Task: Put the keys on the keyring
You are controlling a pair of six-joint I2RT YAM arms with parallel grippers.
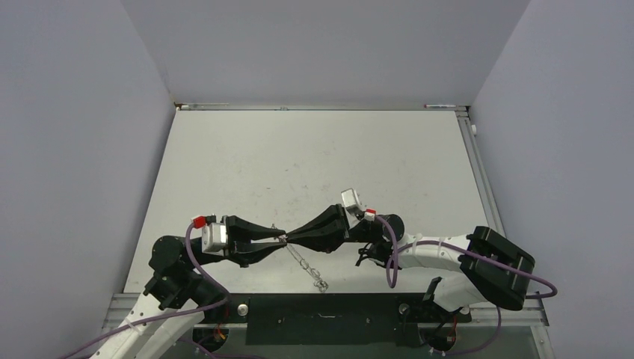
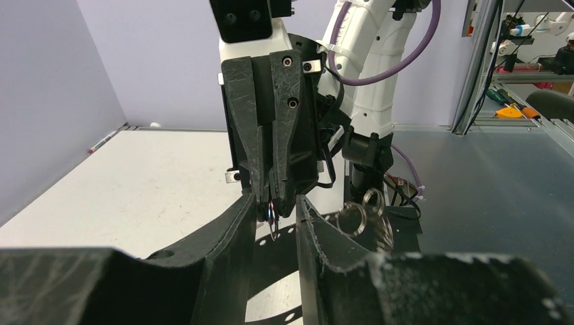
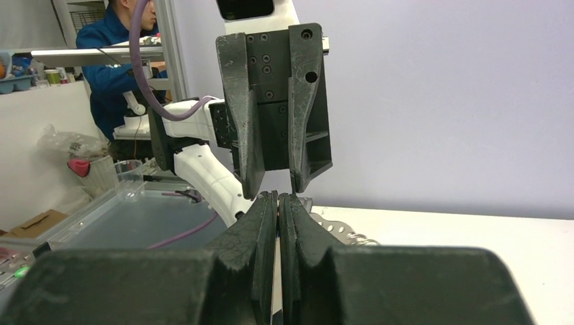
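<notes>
No readable text, labels, brands, numbers or signs in any of the three views.

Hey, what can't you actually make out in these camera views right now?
Keys: none recognisable; in the top view the chain is too small to sort.
Ring: left wrist view, upper part hidden between the right gripper's fingertips.
Right wrist view: its own shut fingers hide the ring.
</notes>
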